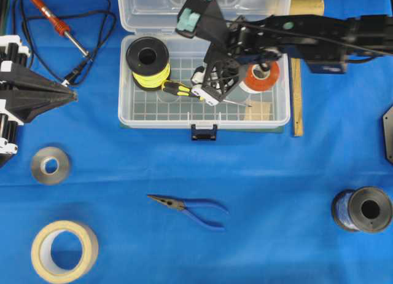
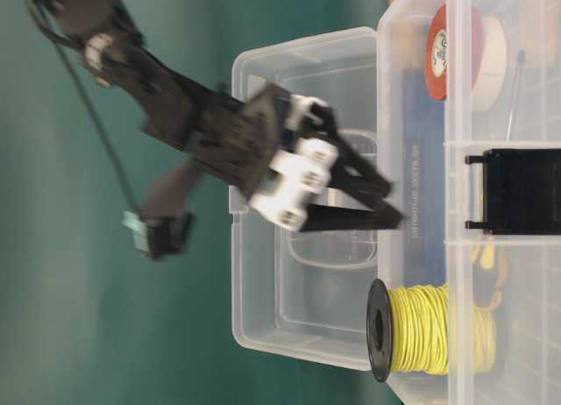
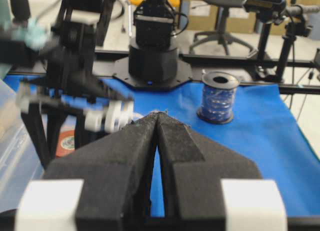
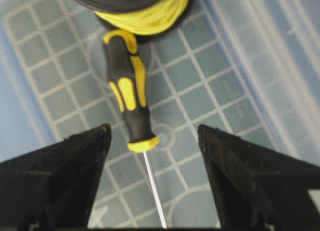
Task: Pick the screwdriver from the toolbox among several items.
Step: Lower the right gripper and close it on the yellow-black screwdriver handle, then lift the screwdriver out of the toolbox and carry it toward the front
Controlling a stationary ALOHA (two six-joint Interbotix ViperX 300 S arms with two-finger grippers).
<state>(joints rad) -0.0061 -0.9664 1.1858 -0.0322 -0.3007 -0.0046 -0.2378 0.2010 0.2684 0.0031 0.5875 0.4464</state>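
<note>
The screwdriver (image 1: 175,88), with a yellow-and-black handle and a thin silver shaft, lies flat on the grid floor of the clear toolbox (image 1: 132,106), its handle end against the yellow wire spool (image 1: 147,61). My right gripper (image 1: 207,89) is open inside the box over the screwdriver. In the right wrist view the screwdriver (image 4: 127,98) lies between the two fingers (image 4: 75,166), closer to the left one, and neither touches it. My left gripper (image 1: 72,96) is shut and empty at the table's left edge; its closed tips show in the left wrist view (image 3: 158,117).
The orange-and-white tape roll (image 1: 261,77) and a tan block (image 1: 258,110) sit in the box's right end. Outside lie a red soldering iron (image 1: 58,24), blue pliers (image 1: 190,208), a metal ring (image 1: 50,165), masking tape (image 1: 64,250), a blue spool (image 1: 362,209) and a wooden mallet (image 1: 297,93).
</note>
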